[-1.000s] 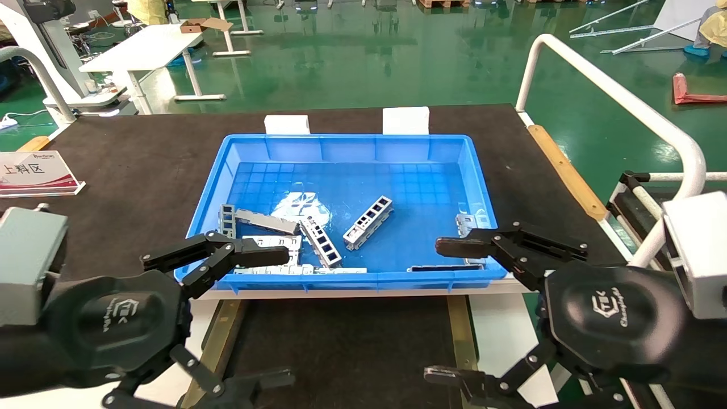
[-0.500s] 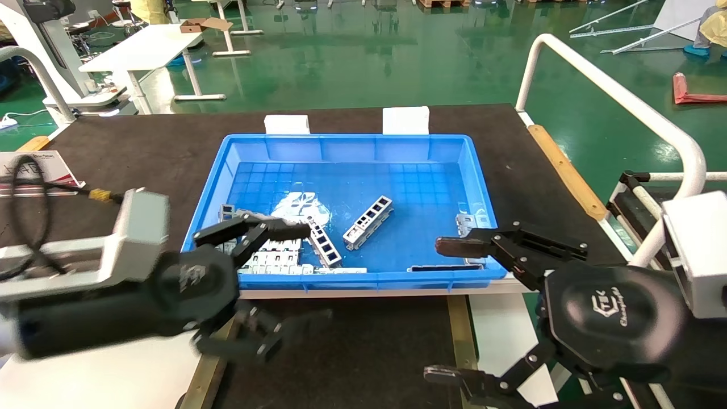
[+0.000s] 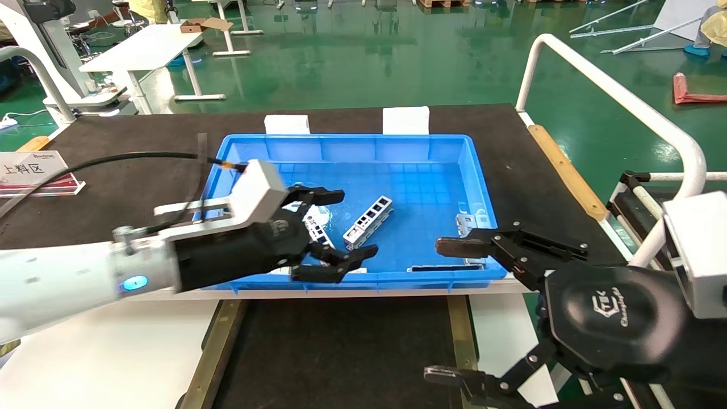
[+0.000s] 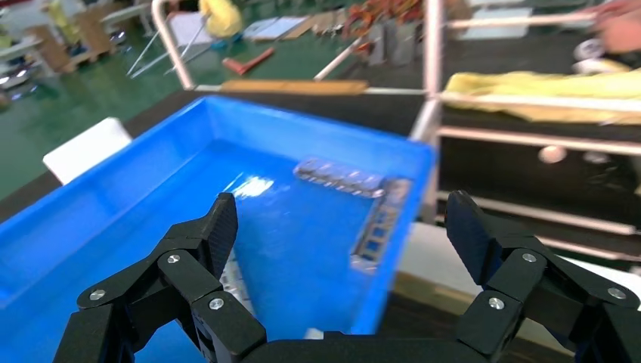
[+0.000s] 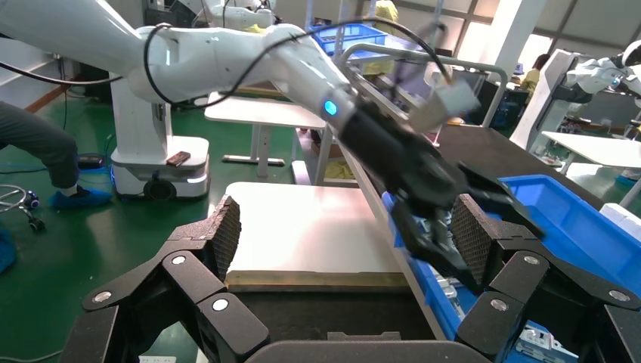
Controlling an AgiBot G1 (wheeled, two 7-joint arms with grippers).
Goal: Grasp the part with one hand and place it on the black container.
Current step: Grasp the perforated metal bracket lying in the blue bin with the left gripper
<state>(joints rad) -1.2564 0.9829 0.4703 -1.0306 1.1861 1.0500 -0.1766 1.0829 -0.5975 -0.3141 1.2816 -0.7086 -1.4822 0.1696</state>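
Note:
Several silver ladder-like parts lie in the blue bin [image 3: 363, 145]. One part [image 3: 372, 216] lies loose at mid-bin. My left gripper [image 3: 358, 222] is open and empty, reaching over the bin's front left, one finger either side of that part's near end and above it. In the left wrist view the open left gripper [image 4: 342, 219] looks across the bin at two more parts [image 4: 342, 175] by the far wall. The black container [image 3: 341, 352], with brass side rails, lies in front of the bin. My right gripper [image 3: 434, 309] is open and parked at the lower right.
Two white blocks [image 3: 405, 120] stand behind the bin. A sign [image 3: 34, 170] stands at the far left. A white tube rail [image 3: 625, 102] and a wooden strip [image 3: 562, 167] run along the right edge. White boards flank the black container.
My left arm has swung from the left down and rightward over the bin, and now its open gripper hangs at the loose part. The right arm has not moved.

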